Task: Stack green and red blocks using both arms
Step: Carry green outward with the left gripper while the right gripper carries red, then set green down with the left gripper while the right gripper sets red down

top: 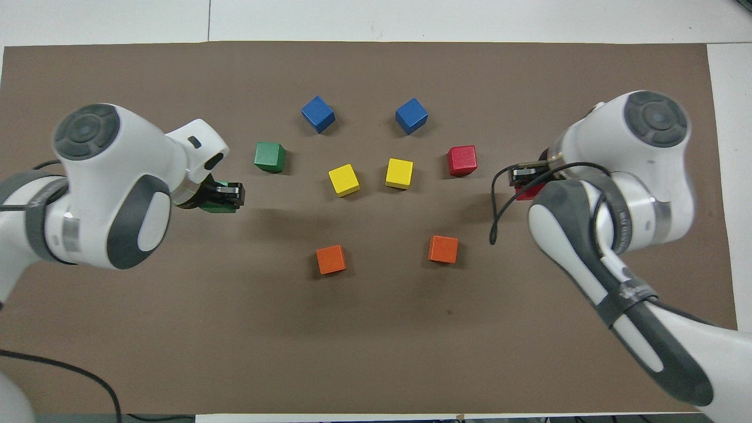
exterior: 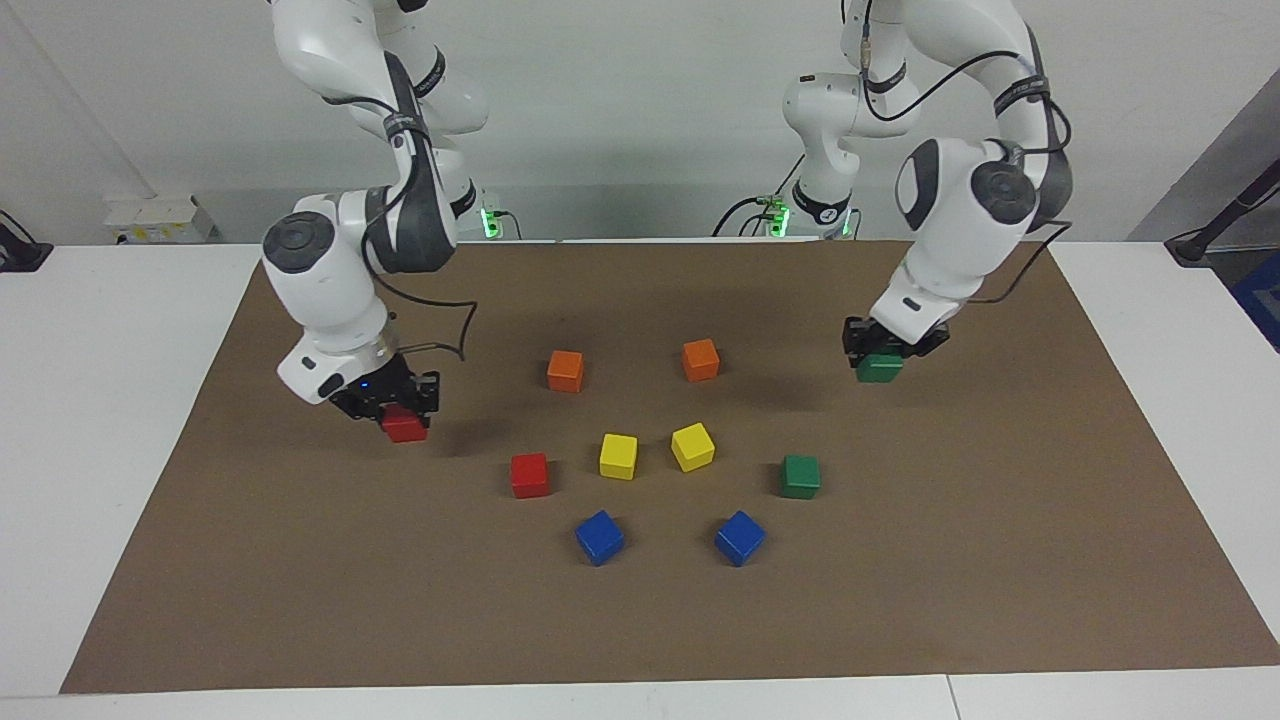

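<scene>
Raised over the brown mat (exterior: 1000,520), the left gripper (exterior: 880,362) grasps a green block (exterior: 880,368) and the right gripper (exterior: 400,418) a red block (exterior: 405,426), while the second green block (exterior: 800,476) and second red block (exterior: 530,475) sit on the mat either side of the yellow pair (exterior: 655,451); no writing is legible.

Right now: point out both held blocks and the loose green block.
held green block (exterior: 879,369), facing view, front face
held red block (exterior: 405,426), facing view, front face
loose green block (exterior: 800,477), facing view, front face

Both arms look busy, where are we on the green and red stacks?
Done: no stack yet. In hand: the left gripper holds a green block, the right gripper a red block, both apparently lifted. Left: set each on its match, the free green block and free red block.
</scene>
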Tool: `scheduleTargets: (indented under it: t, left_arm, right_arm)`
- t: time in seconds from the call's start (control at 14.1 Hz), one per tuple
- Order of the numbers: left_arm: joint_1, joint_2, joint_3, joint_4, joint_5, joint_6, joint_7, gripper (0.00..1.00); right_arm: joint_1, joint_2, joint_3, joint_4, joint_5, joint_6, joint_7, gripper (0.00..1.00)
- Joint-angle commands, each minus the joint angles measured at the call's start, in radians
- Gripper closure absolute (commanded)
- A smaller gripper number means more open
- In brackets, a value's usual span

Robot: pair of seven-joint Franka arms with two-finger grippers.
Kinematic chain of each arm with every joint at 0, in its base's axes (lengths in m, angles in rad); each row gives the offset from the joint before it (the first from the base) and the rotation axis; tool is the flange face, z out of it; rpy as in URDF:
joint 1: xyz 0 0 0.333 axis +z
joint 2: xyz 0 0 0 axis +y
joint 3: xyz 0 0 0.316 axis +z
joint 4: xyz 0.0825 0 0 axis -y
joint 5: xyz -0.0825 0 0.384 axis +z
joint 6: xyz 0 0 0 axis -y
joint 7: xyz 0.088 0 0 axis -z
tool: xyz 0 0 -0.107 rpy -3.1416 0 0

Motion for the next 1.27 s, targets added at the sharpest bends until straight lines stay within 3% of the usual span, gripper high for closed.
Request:
scheduleTargets:
  t: [0.0, 0.14, 0.42, 0.64, 1.2]
  left_arm:
    - [0.122, -0.030, -0.007, -0.061, -0.004, 0.007, 0.120, 1.00]
    - [0.203, -0.046, -0.007, -0.110, 0.001, 0.059, 0.207, 1.00]
    - [0.272, -0.047, -0.007, -0.271, 0.062, 0.306, 0.226, 1.00]
    - [0.277, 0.018, -0.009, -0.288, 0.062, 0.375, 0.259, 1.00]
    - [0.276, 0.074, -0.010, -0.353, 0.062, 0.493, 0.204, 1.00]
  right_arm:
    - [-0.051, 0.062, 0.015, 0.030, -0.027, 0.034, -0.067, 1.00]
    - [-0.057, 0.088, 0.015, 0.036, -0.026, 0.043, -0.071, 1.00]
    - [-0.055, 0.115, 0.015, 0.023, -0.018, 0.054, -0.071, 1.00]
    - [-0.057, 0.115, 0.015, 0.004, -0.018, 0.057, -0.074, 1.00]
    - [-0.060, 0.118, 0.015, -0.037, -0.017, 0.129, -0.066, 1.00]
